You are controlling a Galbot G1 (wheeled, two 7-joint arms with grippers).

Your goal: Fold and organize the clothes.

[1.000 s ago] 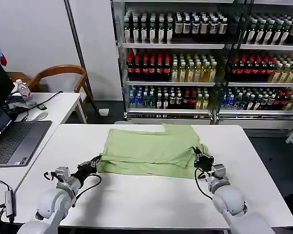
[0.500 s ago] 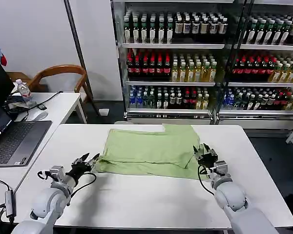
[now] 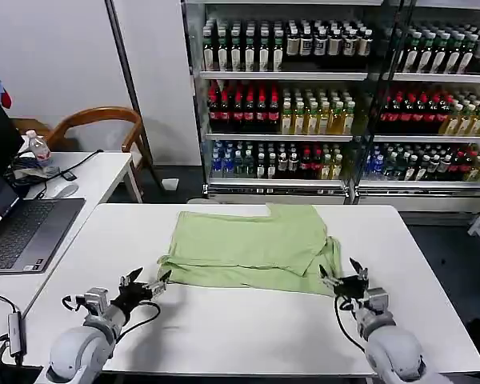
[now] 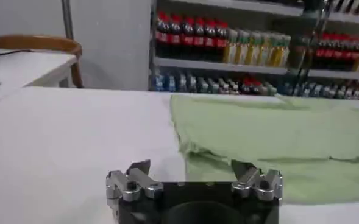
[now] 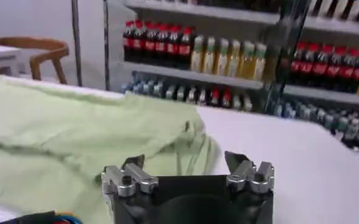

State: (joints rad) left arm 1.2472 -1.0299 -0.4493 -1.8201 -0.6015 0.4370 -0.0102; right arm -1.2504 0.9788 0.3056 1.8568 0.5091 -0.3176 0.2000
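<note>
The table carries the shirt, a light green garment already folded into a broad flat panel whose long axis runs across the table, from one gripper's side to the other. It lies ahead of both grippers, on the far side of each as seen from the robot.

Left gripper: fingers spread, holding nothing, low over bare tabletop. The shirt's near left corner lies just ahead of it and slightly toward the robot's right, close but apart.

Right gripper: fingers spread, holding nothing. The shirt's near right corner, where the layers bunch into a loose overlapping edge, lies just ahead of it and slightly toward the robot's left. In the right wrist view this bunched edge sits close in front of the open fingers.

Judgement: both grippers stand about equally near their respective corners, so the next fold most likely calls for a paired grasp along the near hem, each gripper advancing straight forward.

Readable text: none. The bottle shelves behind the table hold labelled drinks, but no brand or lettering can be made out. The shirt's visible face shows no print.
</note>
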